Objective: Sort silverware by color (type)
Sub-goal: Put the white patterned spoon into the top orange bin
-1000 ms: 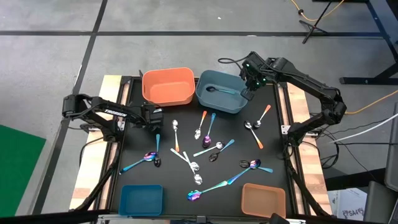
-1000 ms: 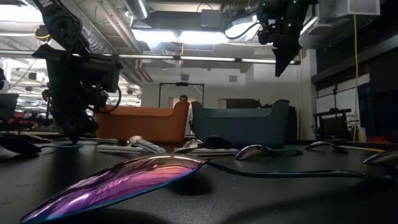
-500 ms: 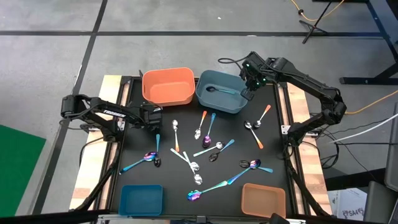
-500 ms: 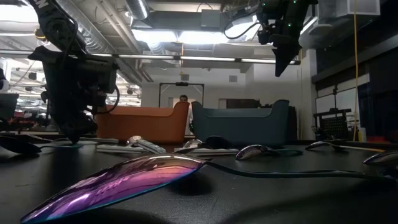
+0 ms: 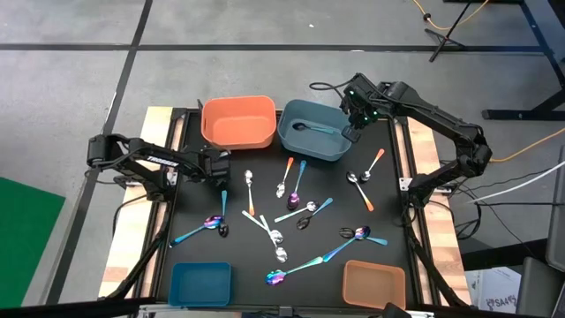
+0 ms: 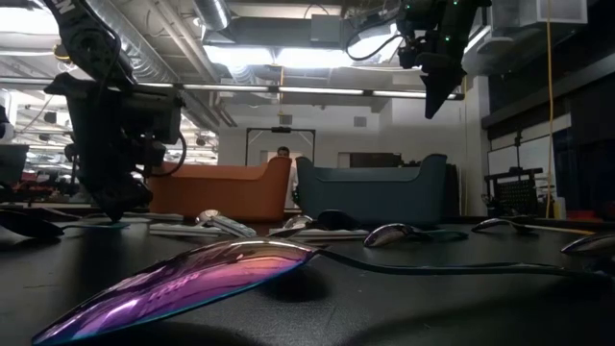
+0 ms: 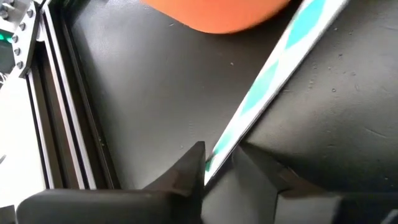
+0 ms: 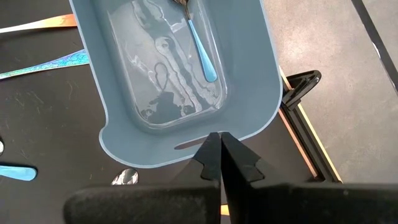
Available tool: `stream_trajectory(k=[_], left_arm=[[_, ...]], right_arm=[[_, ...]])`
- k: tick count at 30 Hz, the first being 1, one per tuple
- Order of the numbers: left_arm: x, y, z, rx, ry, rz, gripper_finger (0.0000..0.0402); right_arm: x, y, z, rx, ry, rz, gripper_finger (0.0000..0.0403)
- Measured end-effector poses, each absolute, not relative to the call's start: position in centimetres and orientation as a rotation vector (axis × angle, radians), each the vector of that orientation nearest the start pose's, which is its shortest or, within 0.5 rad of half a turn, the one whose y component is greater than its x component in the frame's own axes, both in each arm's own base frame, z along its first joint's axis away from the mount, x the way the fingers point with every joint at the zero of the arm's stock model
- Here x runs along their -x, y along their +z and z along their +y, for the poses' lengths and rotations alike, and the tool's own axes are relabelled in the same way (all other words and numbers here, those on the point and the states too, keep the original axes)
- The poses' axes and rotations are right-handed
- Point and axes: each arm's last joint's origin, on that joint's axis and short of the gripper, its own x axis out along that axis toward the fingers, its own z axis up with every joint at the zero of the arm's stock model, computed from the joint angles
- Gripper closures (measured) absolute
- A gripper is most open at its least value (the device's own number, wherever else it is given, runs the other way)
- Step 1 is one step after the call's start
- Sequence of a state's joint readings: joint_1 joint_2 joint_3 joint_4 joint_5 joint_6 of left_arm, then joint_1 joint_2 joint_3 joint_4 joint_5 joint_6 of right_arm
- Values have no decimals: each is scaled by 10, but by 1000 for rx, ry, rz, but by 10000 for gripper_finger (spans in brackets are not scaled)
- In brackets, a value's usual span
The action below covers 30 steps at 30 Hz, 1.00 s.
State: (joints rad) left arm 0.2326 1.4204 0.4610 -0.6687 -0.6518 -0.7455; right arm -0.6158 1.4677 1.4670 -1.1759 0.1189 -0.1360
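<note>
Closing on the teal-handled spoon (image 7: 273,74) flat on the counter (image 5: 190,252), just beside the large orange bin (image 5: 238,124), my left end effector (image 7: 219,163) is about to clamp its handle tip. My right end effector (image 8: 219,155), fingers together, hangs over the large blue bin (image 8: 249,93). Next I likely lift straight up.

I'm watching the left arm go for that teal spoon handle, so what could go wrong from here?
The left gripper closes on only the tip of the teal-handled spoon, so it could slip or pivot when lifted. The orange bin sits close ahead; a swinging spoon might hit it. The right gripper, shut above the blue bin, looks clear.
</note>
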Motion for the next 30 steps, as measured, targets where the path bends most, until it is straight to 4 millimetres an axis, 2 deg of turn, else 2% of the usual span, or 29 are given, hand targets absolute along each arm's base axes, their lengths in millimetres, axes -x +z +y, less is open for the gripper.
stream_trajectory(k=[10,22,30], left_arm=[[-157,108,56,188,1223,1257,373],[-159,110,55,195,1181,1287,377],[-175,125,50,232,1041,1337,377]], right_arm=[[-222,337,-162,-180,-564,1202,403],[-222,337,-162,-180,-564,1202,403],[-222,337,-162,-180,-564,1203,403]])
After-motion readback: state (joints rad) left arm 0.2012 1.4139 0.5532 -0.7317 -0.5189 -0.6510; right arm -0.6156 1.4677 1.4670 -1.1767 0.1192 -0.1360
